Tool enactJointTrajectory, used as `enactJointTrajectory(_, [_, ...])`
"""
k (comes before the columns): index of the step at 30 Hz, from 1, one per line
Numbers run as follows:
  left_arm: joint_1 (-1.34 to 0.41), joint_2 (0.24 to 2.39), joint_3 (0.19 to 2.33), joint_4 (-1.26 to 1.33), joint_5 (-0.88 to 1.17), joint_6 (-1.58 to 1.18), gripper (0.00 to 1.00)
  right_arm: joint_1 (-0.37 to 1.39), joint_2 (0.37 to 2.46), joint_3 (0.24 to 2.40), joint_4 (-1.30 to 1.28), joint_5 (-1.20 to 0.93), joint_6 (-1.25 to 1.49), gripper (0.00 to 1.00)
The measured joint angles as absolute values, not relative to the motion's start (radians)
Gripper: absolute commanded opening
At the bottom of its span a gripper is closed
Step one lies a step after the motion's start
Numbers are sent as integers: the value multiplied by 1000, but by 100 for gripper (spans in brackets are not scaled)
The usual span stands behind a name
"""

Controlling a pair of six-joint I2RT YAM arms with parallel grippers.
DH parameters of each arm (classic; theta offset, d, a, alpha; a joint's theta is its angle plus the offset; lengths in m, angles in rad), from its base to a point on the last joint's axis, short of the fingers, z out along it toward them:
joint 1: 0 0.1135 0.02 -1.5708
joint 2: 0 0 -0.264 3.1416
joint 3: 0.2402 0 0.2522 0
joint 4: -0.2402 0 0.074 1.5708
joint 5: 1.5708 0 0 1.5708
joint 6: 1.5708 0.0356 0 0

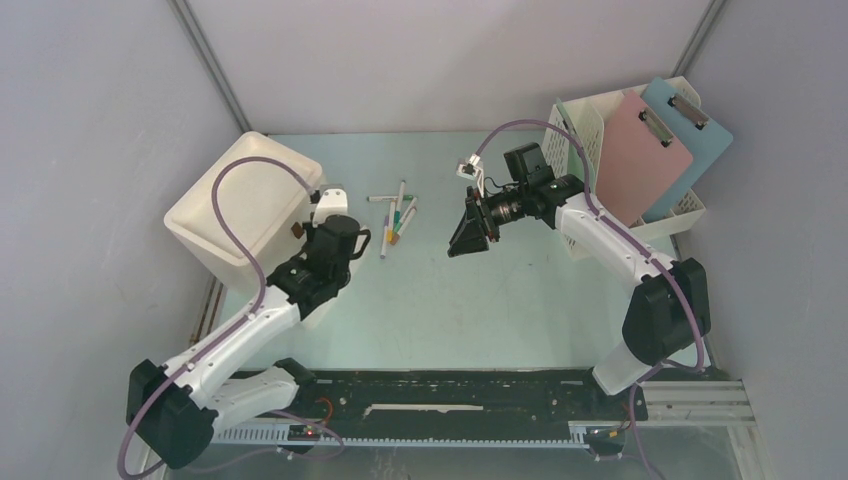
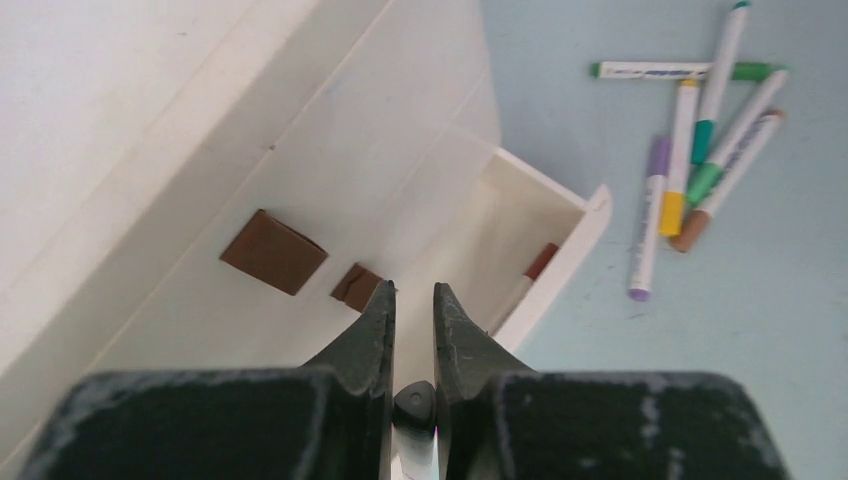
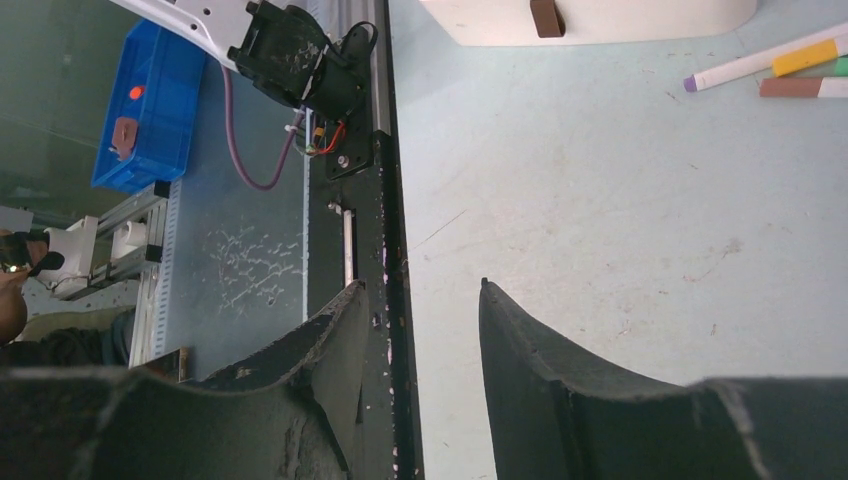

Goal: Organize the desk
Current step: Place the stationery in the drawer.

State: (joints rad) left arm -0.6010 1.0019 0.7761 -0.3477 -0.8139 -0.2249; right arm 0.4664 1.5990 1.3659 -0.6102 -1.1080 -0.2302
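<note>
While the desk (image 1: 440, 310) lies beneath both arms, I read the left gripper (image 2: 412, 292), at its 10 o'clock, narrowed to a slit with contents indeterminable, and the right gripper (image 3: 420, 288), near centre, half open and empty.

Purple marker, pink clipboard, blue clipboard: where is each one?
purple marker (image 2: 649, 225), left wrist view, on its white barrel.
pink clipboard (image 1: 640, 160), top view, middle of the board.
blue clipboard (image 1: 706, 140), top view, bare board beside the pink one.

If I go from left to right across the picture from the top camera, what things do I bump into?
White bin → pile of markers → right gripper → white file rack → pink clipboard → blue clipboard.
</note>
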Motion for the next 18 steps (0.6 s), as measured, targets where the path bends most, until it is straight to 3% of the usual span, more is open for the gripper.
enactJointTrajectory(4, [-601,1035,785,-364,-882,-181,7,466,1599,1366,-610,-1108,-230,52])
enactJointTrajectory(9, [-601,1087,797,-377,-950,-138,27,466,1599,1366,-610,-1108,-230,52])
enactJointTrajectory(11, [-601,1114,802,-384,-976,-128,39,466,1599,1366,-610,-1108,-230,52])
enactJointTrajectory(18, [-601,1192,846,-434,-1043,-122,59,466,1599,1366,-610,-1108,-230,52])
